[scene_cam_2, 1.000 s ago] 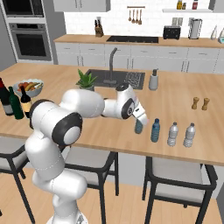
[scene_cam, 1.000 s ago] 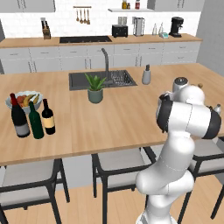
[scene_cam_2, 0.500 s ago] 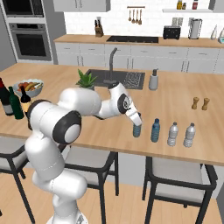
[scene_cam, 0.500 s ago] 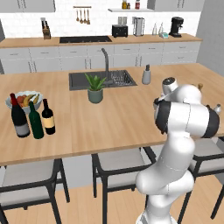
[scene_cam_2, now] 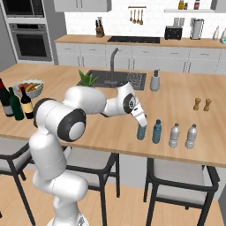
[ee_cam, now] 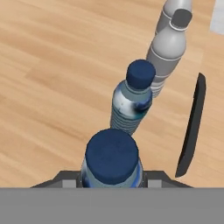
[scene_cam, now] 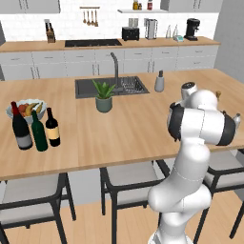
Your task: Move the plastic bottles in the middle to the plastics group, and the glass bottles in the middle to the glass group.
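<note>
Pincer [scene_cam_2: 140,125] apparently clamping blue bottle [scene_cam_2: 141,131] — beside its twin [scene_cam_2: 156,131].

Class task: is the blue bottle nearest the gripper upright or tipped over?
Upright. The blue bottle stands on the counter in line with the other small bottles; in the hand view its cap faces the camera.

claw [scene_cam_2: 141,125] lowered blue bottle [scene_cam_2: 141,131] onto counter [scene_cam_2: 101,128]

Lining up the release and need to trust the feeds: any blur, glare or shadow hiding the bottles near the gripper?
Hand view: sharp and evenly lit, no glare; the near blue bottle is partly hidden by the gripper. Right base view: soft, low detail; the gripper covers that bottle's top, and the second blue bottle and grey-clear bottles cast only faint shadows. Left base view: the arm blocks them.
</note>
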Motion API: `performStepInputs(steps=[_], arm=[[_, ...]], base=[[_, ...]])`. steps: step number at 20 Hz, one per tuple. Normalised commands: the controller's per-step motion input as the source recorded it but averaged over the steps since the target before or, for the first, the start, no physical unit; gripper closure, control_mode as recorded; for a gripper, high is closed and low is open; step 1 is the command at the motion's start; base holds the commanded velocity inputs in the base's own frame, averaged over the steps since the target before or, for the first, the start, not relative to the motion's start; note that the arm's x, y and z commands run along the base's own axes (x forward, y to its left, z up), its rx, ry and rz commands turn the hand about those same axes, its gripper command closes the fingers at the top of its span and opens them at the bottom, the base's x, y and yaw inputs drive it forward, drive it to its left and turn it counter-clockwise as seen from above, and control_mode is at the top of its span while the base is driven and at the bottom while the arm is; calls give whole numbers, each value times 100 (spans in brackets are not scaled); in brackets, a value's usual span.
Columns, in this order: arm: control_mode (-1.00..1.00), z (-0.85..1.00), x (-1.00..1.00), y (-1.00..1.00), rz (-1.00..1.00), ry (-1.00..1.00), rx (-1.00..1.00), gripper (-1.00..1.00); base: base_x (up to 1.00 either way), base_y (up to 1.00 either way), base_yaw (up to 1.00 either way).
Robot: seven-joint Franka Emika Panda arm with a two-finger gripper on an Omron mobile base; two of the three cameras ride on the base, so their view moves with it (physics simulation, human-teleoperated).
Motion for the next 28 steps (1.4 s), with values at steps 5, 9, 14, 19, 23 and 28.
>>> performStepInputs(steps=[5,9,14,19,23,28], arm=[[-100,-2,10,-13,-2,0,0,100],[-100,-27,0,-7,-2,0,0,100],[-100,-39,0,-6,-1,1,0,100],[-100,-25,0,0,0,0,0,100],[-100,-8,0,0,0,0,0,100],[-100,0,0,0,0,0,0,-100]], base=[[0,0,0],[0,0,0],[0,0,0],[0,0,0],[0,0,0],[0,0,0]])
